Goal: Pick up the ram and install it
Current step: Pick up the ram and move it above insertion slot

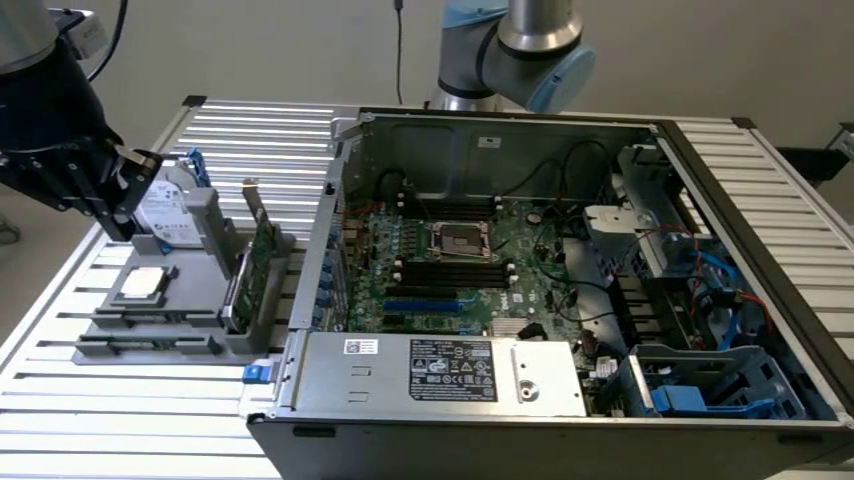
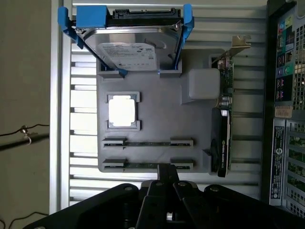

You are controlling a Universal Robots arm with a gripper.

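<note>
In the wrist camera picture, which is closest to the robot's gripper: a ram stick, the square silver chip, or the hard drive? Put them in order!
1. Ram stick: in the gray holder's end slot, right by the shut gripper.
2. Silver chip: in its square seat, mid-holder.
3. Hard drive: at the holder's far end.

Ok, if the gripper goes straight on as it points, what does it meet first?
Probably the ram farthest from the hard drive, lying in the grey holder; how high the gripper sits above it is unclear.
</note>
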